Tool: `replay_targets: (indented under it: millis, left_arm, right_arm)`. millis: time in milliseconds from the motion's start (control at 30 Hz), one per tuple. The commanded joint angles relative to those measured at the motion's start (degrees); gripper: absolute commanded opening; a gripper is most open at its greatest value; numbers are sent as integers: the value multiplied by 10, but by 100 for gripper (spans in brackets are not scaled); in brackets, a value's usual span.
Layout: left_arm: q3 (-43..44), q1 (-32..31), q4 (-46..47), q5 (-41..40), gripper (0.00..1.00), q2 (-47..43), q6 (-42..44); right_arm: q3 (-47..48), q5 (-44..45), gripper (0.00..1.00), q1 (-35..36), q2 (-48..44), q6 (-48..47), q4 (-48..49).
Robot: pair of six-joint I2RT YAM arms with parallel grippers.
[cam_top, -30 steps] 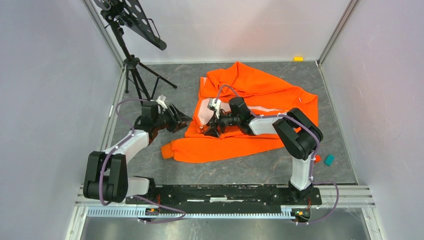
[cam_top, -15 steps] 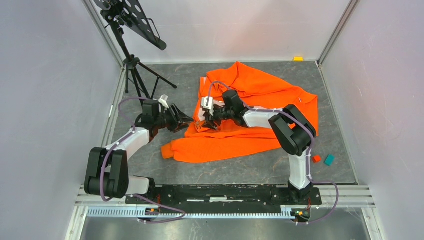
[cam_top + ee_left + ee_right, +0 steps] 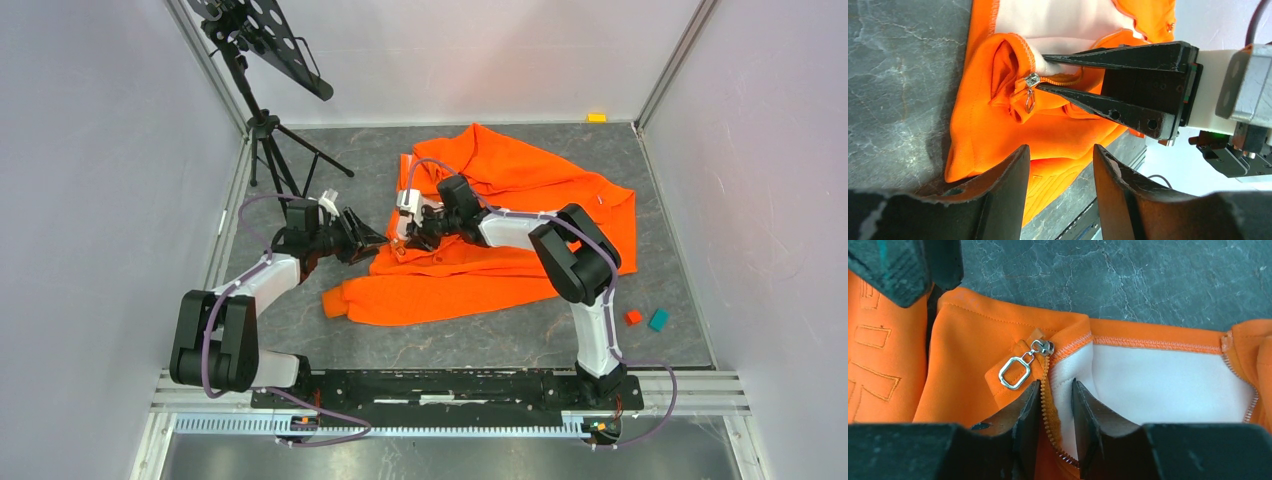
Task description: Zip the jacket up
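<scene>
– Since a second ago my right arm has slid toward the far side of the jacket, and my left arm has barely shifted. What's the surface like?
– I see a dark grey marbled table, pale walls all round and a tripod stand in the far-left corner. The jacket lies crumpled mid-table, toward the far side, with one sleeve trailing near-left.
– And my arms?
– My right arm reaches low over the orange fleece. The right gripper is closing around the jacket's front edge, with zipper teeth and pale lining between its fingers. It sits just beside the zipper slider and its pull ring. The left gripper faces it with fingers spread, gripping nothing.
– Room to move?
– Marbled surface shows between the sleeve and my bases. Two small blocks sit to the right, near the jacket but apart from it.
</scene>
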Motion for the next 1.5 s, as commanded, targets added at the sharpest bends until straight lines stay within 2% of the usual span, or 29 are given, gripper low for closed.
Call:
replay_targets:
  millis: [0,200,233,367,533,600,767,1000,1100,1367,1467]
  left_arm:
    - [-4,6,50,28,57,-10,-19]
    - [-9,8,59,33,58,-10,-34]
    - [-10,8,59,33,58,-12,-34]
    - [-11,9,58,33,59,-13,-36]
    - [-8,9,58,35,59,-15,-37]
    - [-8,10,58,35,60,-15,-37]
    - [-3,11,59,39,60,-7,-37]
    - [-7,13,82,50,76,-11,-37]
    - [-7,13,86,53,82,-11,-41]
    - [-11,13,90,61,84,-19,-51]
    - [-8,12,90,67,87,-20,-52]
  right_arm:
    - [-5,9,33,3,-41,44,24]
    - [-23,-3,29,4,-54,43,14]
    - [-28,1,30,3,-56,40,15]
    - [-36,10,44,4,-57,39,28]
    - [-41,-3,47,5,-58,26,27]
    - [-45,-1,46,6,-60,25,29]
    - [-45,9,34,8,-70,36,29]
    - [-74,27,31,8,-111,62,66]
    - [-78,6,38,7,-109,57,64]
    - [-70,-15,45,8,-87,32,56]
    - [-73,6,54,9,-89,20,75]
